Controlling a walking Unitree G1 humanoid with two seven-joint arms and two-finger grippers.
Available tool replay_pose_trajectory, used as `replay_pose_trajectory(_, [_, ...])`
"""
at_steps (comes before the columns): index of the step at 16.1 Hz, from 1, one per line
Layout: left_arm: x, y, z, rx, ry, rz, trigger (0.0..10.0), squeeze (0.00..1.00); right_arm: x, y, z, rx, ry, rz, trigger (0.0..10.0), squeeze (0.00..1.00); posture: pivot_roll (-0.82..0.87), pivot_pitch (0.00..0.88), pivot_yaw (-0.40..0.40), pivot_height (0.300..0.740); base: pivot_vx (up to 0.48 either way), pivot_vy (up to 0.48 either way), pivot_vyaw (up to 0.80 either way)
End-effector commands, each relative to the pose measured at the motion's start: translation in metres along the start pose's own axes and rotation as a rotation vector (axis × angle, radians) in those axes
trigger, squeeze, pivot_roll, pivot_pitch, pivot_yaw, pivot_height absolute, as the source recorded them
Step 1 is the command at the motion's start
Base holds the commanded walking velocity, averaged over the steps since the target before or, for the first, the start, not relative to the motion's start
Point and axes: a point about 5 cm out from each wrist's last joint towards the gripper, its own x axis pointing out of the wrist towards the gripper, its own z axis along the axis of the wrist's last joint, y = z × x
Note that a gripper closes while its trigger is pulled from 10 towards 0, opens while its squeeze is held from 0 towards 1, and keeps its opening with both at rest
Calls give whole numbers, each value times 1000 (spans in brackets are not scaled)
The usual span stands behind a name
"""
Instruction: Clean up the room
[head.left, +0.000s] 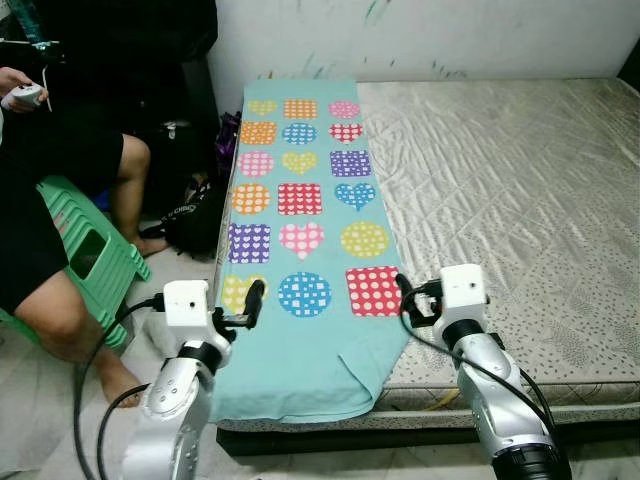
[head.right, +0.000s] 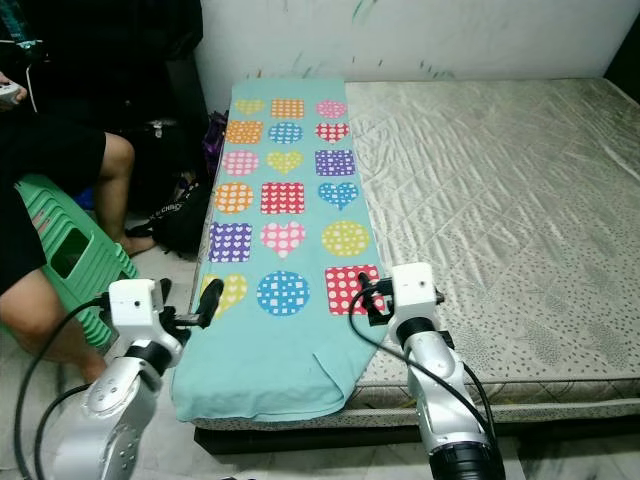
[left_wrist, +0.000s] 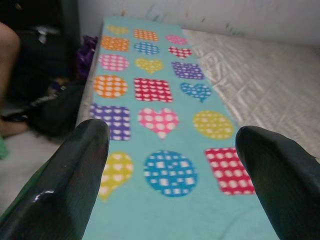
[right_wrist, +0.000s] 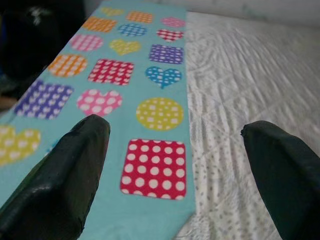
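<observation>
Both grippers, left (left_wrist: 170, 165) and right (right_wrist: 175, 165), hover open over the near end of the folded turquoise blanket (head.left: 300, 200) lining the mattress (head.left: 500, 180) left edge, seemingly poised to grasp it

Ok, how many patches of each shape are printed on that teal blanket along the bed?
Hearts: 6
Circles: 6
Squares: 6
Total: 18 patches on the teal blanket
</observation>
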Motion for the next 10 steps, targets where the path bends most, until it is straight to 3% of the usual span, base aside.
replay_pose_trajectory(1, [-6,11,-5,40,16,34,10000,0,-2,-5,7,48,-18,-37,10000,0,-123,50,31,740,0,0,0])
replay_pose_trajectory(4, [-14,24,-7,50,30,71,10000,0,-10,-9,9,71,-29,-65,10000,0,-124,55,35,740,0,0,0])
replay_pose_trajectory(10, [-13,22,-5,50,25,67,10000,0,-16,-7,6,72,-2,-65,10000,0,-125,79,34,740,0,0,0])
